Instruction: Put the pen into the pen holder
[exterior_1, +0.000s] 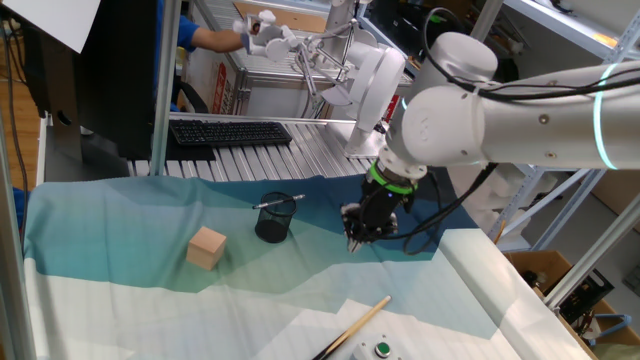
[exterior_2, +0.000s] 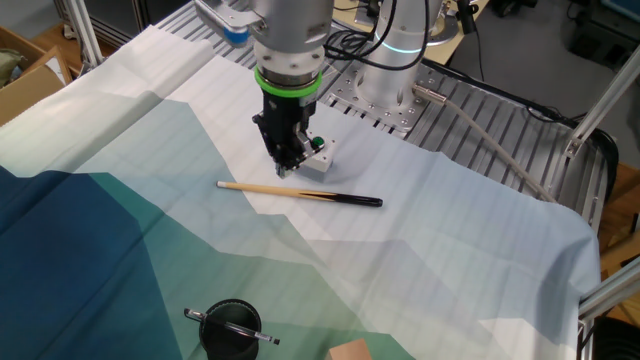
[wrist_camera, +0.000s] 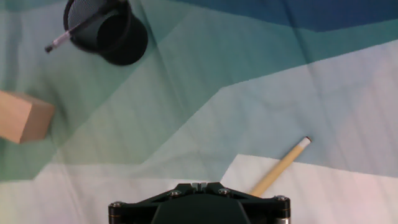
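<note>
From one fixed view we look down across the cloth-covered table toward the keyboard and shelving, at middling range; the other fixed view faces back from the opposite side, toward the arm's base. Both share the pen holder and the wooden stick (seen reversed), and our hand view looks steeply down on them from close above the cloth
</note>
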